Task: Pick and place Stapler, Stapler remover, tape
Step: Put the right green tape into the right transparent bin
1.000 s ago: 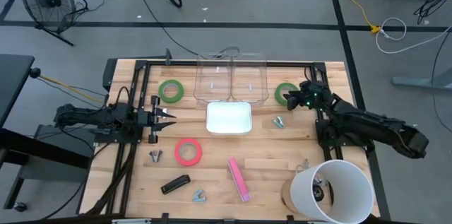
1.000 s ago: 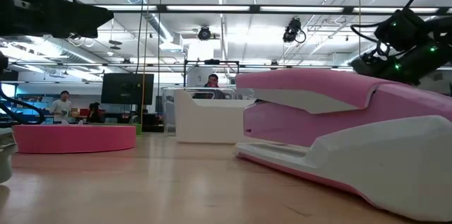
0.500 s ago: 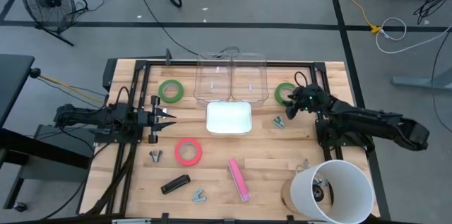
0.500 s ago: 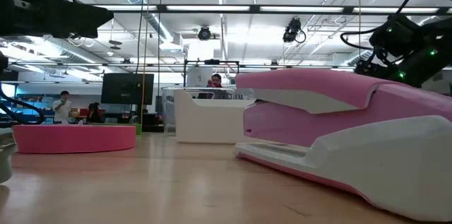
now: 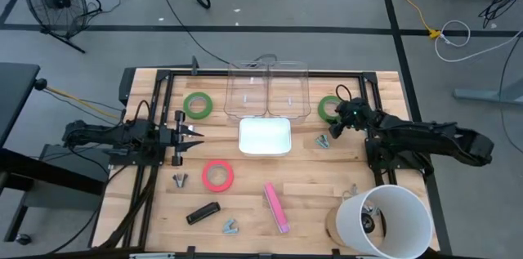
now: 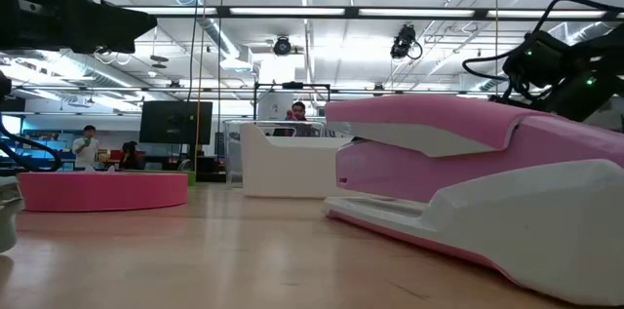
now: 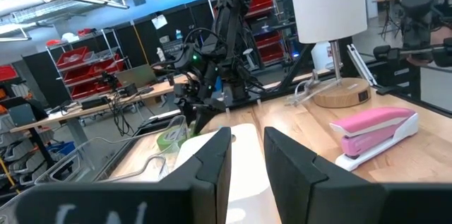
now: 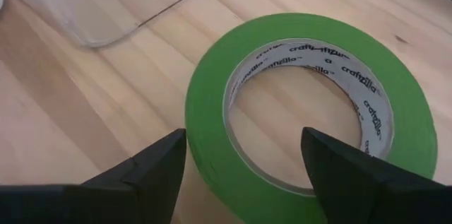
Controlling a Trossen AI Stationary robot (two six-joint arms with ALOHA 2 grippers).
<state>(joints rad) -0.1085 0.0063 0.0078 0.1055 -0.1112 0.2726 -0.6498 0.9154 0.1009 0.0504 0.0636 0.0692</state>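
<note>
Green tape point(image 8: 311, 104) at the worktop's point(image 5: 310, 185) far right is straddled by the right claw point(image 8: 244, 164), fingers held apart so the ring's near wall can be pinched. The left claw point(image 5: 193, 135) is parked left, fingers apart.

The right gripper point(image 8: 244, 164), fingers spread, hovers over a green tape roll point(image 8: 311, 111) on wood.
</note>
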